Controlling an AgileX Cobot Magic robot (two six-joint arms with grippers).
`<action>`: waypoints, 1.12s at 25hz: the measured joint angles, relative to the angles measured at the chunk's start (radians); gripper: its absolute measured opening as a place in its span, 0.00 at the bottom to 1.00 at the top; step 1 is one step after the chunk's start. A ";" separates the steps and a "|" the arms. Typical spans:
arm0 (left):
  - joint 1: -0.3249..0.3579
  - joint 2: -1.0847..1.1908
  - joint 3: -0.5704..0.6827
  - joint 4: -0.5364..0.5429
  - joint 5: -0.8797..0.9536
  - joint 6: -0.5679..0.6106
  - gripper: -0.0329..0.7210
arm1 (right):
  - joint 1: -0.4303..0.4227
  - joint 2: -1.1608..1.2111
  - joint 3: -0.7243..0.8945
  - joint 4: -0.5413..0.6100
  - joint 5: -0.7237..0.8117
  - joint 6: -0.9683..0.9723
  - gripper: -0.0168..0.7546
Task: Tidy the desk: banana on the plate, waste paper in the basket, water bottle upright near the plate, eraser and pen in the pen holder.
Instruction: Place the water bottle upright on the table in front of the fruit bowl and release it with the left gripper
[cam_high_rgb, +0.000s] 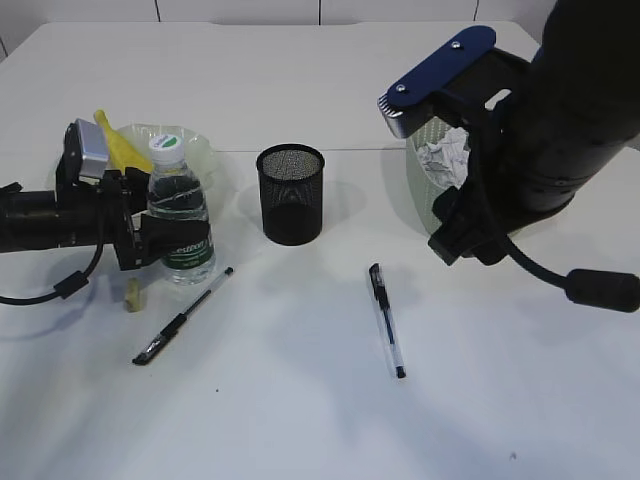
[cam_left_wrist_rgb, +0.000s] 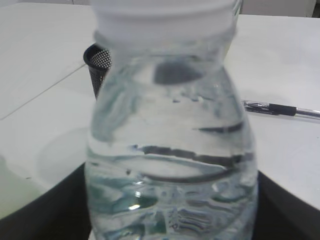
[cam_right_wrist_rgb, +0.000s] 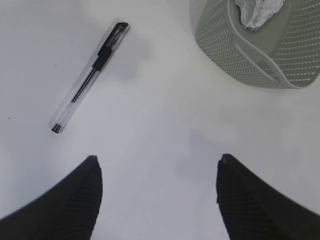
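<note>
A: Where's the water bottle (cam_high_rgb: 180, 210)?
B: Left of frame, upright, cap up, just beside the plate (cam_high_rgb: 200, 150). The left gripper (cam_high_rgb: 150, 235) flanks its middle; whether it pinches, I cannot tell.

A: The right gripper (cam_right_wrist_rgb: 157, 172)?
B: Spread, empty, above bare table. The nearby pen (cam_right_wrist_rgb: 89, 76) lies diagonal, cap toward the upper right.

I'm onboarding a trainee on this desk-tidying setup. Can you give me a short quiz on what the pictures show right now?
1. True or false: the water bottle stands upright beside the plate.
2. Where is the waste paper? A) on the table B) in the basket C) in the pen holder
3. How many pens lie loose on the table?

Key
1. True.
2. B.
3. Two: one near the bottle, one right of the pen holder.
</note>
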 joint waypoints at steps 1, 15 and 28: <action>0.000 0.000 0.000 0.000 0.000 0.000 0.81 | 0.000 0.000 0.000 -0.002 0.000 0.000 0.71; 0.004 -0.018 0.000 0.000 0.000 0.000 0.84 | 0.000 0.000 0.000 -0.006 0.004 0.000 0.71; 0.004 -0.118 0.000 0.000 0.002 -0.031 0.84 | 0.000 0.000 0.000 -0.006 0.005 0.000 0.71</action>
